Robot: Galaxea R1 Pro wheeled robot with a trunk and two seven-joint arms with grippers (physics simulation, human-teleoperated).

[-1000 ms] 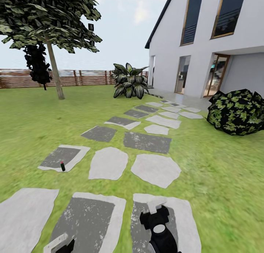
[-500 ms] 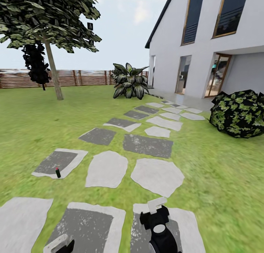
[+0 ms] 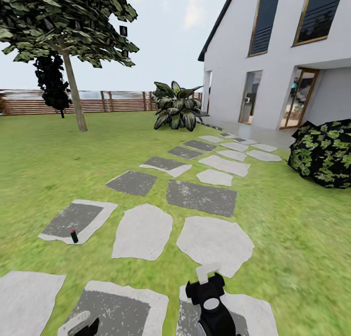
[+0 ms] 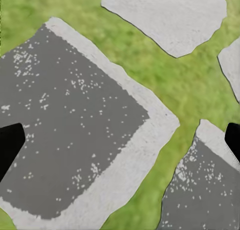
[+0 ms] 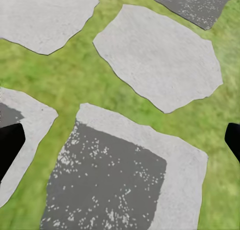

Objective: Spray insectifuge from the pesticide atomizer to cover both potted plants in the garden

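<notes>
- The spray bottle (image 3: 74, 236) stands upright on a dark stepping stone (image 3: 73, 218) with a pale border, off to my left and ahead; small, dark body with a red top as far as I can make out.
- That stone sits in the lawn (image 3: 44, 165), part of a path of grey and white stones (image 3: 202, 197) running up toward the white house (image 3: 273, 58).
- My left gripper (image 3: 80, 324) shows at the lower edge of the head view, well apart from the bottle, holding nothing; in the left wrist view its dark fingertips (image 4: 10, 147) sit far out at either side, so it is spread wide over a dark stone.
- My right gripper (image 3: 208, 276) hangs over a stone near the path's start; fingertips (image 5: 9, 147) wide apart too, nothing between them.
- Leafy speckled plant (image 3: 176, 110) by the house corner.
- Round dark bush (image 3: 324, 153) on the right.
- Tree (image 3: 68, 43) on the left, brown slatted fence (image 3: 107, 102) behind it.
</notes>
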